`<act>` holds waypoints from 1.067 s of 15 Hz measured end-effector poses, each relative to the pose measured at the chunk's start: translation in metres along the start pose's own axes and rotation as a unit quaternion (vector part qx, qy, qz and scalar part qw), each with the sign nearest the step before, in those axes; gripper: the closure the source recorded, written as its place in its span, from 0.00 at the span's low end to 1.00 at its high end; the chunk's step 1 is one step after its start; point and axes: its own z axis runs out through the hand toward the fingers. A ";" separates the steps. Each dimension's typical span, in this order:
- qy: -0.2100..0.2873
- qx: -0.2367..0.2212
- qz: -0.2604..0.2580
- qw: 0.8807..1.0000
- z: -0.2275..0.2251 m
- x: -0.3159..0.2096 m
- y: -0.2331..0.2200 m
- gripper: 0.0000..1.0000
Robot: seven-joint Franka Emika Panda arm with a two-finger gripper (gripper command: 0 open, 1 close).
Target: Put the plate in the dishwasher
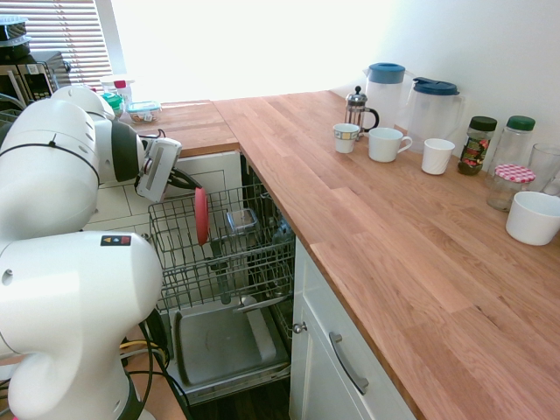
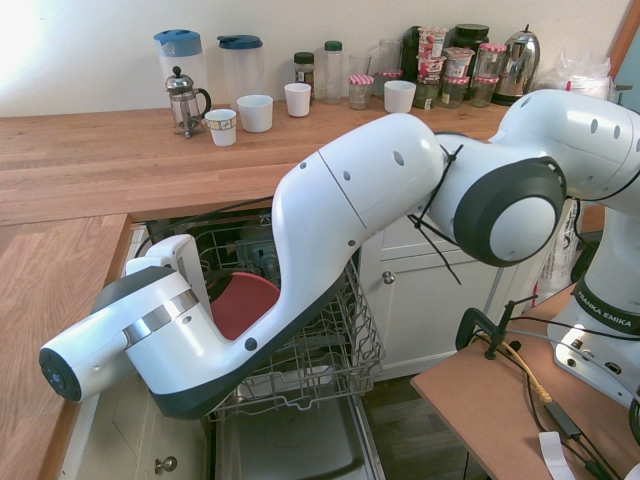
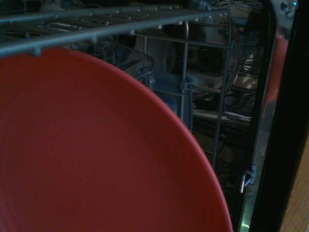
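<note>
The plate [image 1: 201, 216] is up on its edge at the open dishwasher [image 1: 223, 346], among or just above the wires of the wire rack [image 1: 179, 278]; whether it touches them I cannot tell. Being round it has no long axis of its own, but in the first exterior view it shows nearly edge-on, a narrow upright strip whose flat sides point roughly left and right. The second exterior view gives what that one hides — a broad coral face, partly covered by the arm — and the wrist view shows the curved rim close up, with rack wires beside it.

The pincer [image 1: 191, 184] is closed on the plate, gripping it near its upper edge, with the rest of the plate hanging below.

Outward from there, a clear container [image 1: 241, 220] sits in the rack, right of the plate in the first exterior view. Farther right runs the wooden surface [image 1: 350, 227], above a white cabinet [image 1: 328, 354]. Toward its far side stand a coffee press [image 1: 354, 109], a patterned cup [image 1: 346, 137], two white mugs and two blue-lidded pitchers; a white bowl [image 1: 534, 218] is nearer, at the right — beside a jar with a checked lid [image 1: 509, 185].
</note>
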 end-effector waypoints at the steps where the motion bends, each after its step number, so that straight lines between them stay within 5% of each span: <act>1: -0.002 0.002 -0.006 1.000 0.000 -0.002 -0.004 1.00; 4: -0.011 0.013 -0.020 1.000 0.003 -0.003 -0.012 1.00; 5: -0.013 0.015 -0.024 1.000 0.003 -0.002 -0.013 0.00; 16: -0.020 0.034 -0.037 0.999 -0.001 0.006 -0.013 0.00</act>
